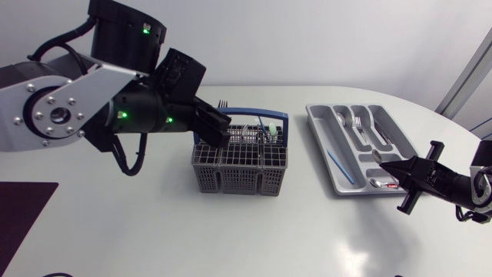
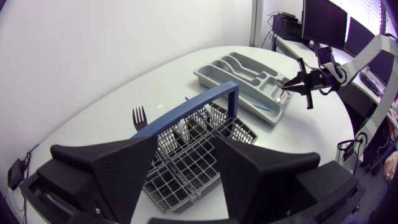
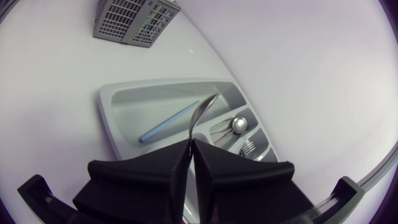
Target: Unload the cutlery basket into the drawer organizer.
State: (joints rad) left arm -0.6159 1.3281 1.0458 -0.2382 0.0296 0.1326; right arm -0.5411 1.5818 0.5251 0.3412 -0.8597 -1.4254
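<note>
Right tool (image 3: 191,142) is pinching shut on a thin metal cutlery piece (image 3: 200,115), holding it by one end, the rest sticking out ahead over the drawer organizer (image 1: 327,138). Organizer is sitting on the tabletop (image 1: 154,231), well apart from the cutlery basket (image 1: 238,177), already carrying spoons, a fork and a blue stick (image 1: 338,165) in its long slot. Left tool (image 2: 185,142) is hanging wide open right over the basket, gripping nothing, with the blue handle (image 2: 186,111) just ahead of it. Fork tines (image 2: 139,116) are poking up past the handle. Handling guess: cutlery is looking light, stiff and slick, so likely pivoting in a pinch. Taking the fork at its neck, flat sides against the pads, is looking safest.
</note>
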